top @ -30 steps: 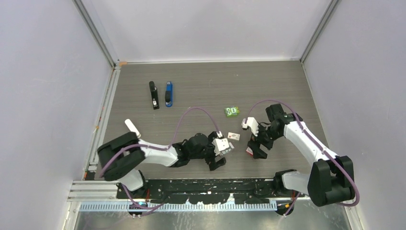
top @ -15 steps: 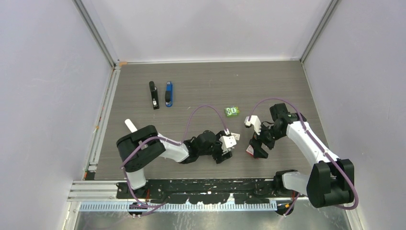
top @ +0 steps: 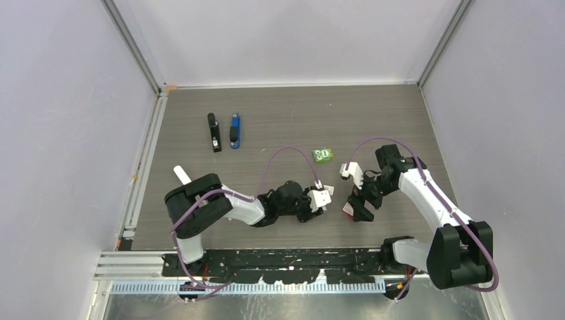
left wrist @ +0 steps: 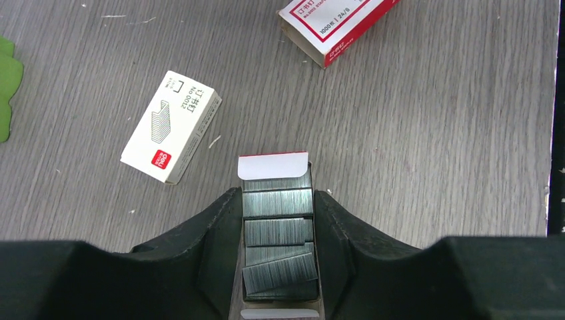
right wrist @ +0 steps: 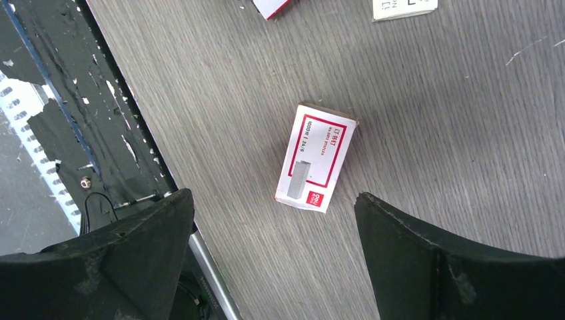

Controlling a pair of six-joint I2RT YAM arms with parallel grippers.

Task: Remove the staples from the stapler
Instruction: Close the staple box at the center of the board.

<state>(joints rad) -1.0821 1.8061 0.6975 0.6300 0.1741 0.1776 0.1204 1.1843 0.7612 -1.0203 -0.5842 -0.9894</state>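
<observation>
Several silvery ribbed strips of staples (left wrist: pixel 276 230) lie in an open white cardboard tray (left wrist: pixel 273 165) on the table. My left gripper (left wrist: pixel 278 213) has its black fingers (left wrist: pixel 216 233) pressed against both long sides of that tray, shut on it. In the top view the left gripper (top: pixel 313 209) is low at the table's near middle. A black stapler (top: pixel 213 132) and a blue stapler (top: pixel 234 130) lie side by side at the far left, away from both arms. My right gripper (right wrist: pixel 273 195) hangs open above a closed red-and-white box (right wrist: pixel 316 157), holding nothing.
A white staple box (left wrist: pixel 171 127) lies left of the tray and a red-and-white box (left wrist: pixel 336 27) beyond it. A green packet (top: pixel 323 155) sits mid-table. The black base rail (right wrist: pixel 60 100) runs along the near table edge beside the right gripper (top: pixel 356 210).
The left arm reached right toward the middle of the table and its jaws narrowed from wide open onto the staple tray. The right arm shifted only slightly.
</observation>
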